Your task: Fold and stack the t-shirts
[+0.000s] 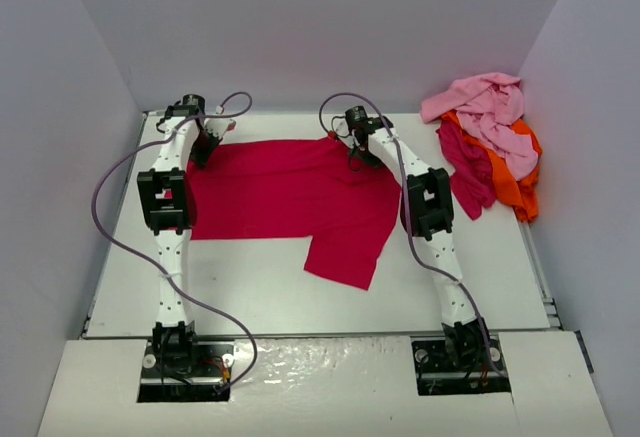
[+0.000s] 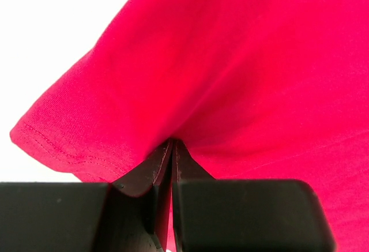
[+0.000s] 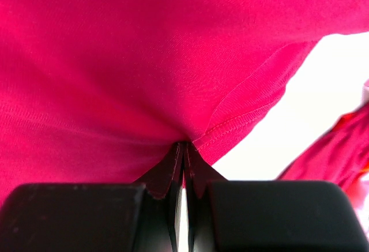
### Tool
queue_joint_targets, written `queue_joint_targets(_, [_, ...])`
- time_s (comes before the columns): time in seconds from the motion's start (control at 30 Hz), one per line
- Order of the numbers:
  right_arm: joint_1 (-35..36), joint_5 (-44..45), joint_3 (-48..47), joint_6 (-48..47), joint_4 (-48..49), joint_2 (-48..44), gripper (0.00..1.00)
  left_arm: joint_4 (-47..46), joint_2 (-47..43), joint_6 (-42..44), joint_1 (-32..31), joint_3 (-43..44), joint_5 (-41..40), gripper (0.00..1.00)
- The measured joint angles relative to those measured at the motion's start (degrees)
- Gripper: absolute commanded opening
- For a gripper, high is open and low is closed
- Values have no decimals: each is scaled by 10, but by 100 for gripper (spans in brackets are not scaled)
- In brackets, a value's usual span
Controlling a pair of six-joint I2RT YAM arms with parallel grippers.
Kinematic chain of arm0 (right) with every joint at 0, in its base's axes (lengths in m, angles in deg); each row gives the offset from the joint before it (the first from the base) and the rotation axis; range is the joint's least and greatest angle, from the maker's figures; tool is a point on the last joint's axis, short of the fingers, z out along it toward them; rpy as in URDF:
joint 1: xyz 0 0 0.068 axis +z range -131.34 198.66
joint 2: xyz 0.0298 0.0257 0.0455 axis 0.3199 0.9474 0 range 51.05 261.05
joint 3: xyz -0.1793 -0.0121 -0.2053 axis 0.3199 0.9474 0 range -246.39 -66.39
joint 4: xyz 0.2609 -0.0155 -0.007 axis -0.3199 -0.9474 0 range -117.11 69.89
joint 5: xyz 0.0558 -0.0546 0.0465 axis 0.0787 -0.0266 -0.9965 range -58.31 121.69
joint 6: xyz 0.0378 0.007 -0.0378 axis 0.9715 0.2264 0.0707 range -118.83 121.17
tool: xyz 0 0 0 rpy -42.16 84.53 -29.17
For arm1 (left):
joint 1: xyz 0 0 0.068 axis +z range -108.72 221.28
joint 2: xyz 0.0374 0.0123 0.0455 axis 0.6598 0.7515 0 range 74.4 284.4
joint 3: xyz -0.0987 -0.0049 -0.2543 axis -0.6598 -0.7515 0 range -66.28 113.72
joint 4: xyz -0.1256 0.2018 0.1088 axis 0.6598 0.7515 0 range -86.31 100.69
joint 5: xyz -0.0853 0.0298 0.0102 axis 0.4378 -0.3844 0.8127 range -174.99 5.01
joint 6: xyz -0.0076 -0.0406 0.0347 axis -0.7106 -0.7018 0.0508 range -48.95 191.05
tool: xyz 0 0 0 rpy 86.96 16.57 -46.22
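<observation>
The left pincer [image 2: 172,146] and right pincer [image 3: 184,147] are each clamping the far edge of the crimson-red t-shirt [image 1: 290,192], which is lying spread across the desk [image 1: 250,297]. The other t-shirts [image 1: 490,142] are lying heaped at the far right.

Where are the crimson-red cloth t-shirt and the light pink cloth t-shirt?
crimson-red cloth t-shirt [image 1: 270,192]: top view, flat middle.
light pink cloth t-shirt [image 1: 490,99]: top view, upper folds.

Left arm [image 1: 163,202] and right arm [image 1: 430,205]: white link shells, black blocky joint housings. A greyish-purple cable [image 1: 100,192] loops loosely along each. Black base [image 1: 178,345] with thin red wires. Left claw [image 2: 173,148], right claw [image 3: 184,149]: matte black, thin wedge tips.
</observation>
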Motion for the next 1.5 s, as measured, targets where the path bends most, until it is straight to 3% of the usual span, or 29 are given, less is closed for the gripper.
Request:
queue_joint_targets(0.1, [-9, 24, -15, -12, 17, 15, 0, 7, 30, -1, -15, 54, -10, 0])
queue_joint_targets(0.23, [-24, 36, -20, -23, 39, 22, 0, 4, 36, -1, -36, 63, -22, 0])
queue_joint_targets(0.27, [-29, 37, -20, -26, 44, 23, 5, 1, 36, -2, -41, 63, -24, 0])
queue_joint_targets(0.43, [-49, 54, -12, -34, 83, 20, 72, -47, 17, -15, -56, 21, -21, 20])
queue_joint_targets(0.5, [-51, 67, 2, -40, 108, 6, 85, -71, 3, -25, -56, -4, -21, 29])
queue_joint_targets(0.9, [-52, 50, 55, -24, 119, -47, 87, -149, -87, -79, -48, -99, -13, 52])
queue_joint_targets(1.13, [-34, 38, 171, -20, 127, -193, 86, -170, -232, -70, -47, -198, -5, 51])
queue_joint_targets(1.5, [36, -21, 493, -41, 109, -503, 79, -159, -477, 62, -38, -552, 30, 45])
